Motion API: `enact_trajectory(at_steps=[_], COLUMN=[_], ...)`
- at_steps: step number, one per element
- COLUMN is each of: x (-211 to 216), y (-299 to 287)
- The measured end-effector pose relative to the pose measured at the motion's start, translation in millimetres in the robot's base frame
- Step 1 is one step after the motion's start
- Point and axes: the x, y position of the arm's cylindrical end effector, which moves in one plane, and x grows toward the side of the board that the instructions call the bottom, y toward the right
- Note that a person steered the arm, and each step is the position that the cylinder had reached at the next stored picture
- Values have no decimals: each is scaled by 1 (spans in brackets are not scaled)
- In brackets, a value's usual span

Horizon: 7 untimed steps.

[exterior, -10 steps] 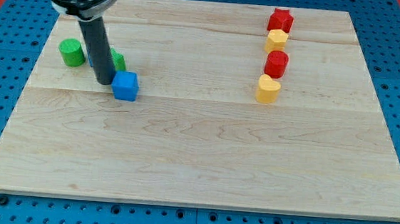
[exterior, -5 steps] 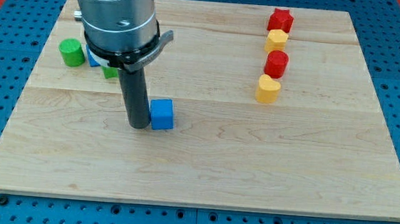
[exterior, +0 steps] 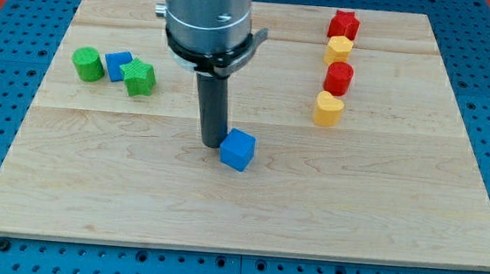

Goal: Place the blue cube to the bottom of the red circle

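Bare wood separates blue cube from red circle, yellow heart.

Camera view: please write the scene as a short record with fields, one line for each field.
tip: my tip is on the board, at the upper left edge of the blue cube
blue cube: near the board's middle, turned at an angle
red circle: at the view's right, third in a column
column, top to bottom: red star, yellow block, red circle, yellow heart
left group: green cylinder, second blue block, green star
task state: blue cube is not yet below the red circle
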Motion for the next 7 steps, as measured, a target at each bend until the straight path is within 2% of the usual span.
enact_trajectory(at_steps=[1,2,4,7], x=[48,61,20,-13], y=[-13,-12,13,70])
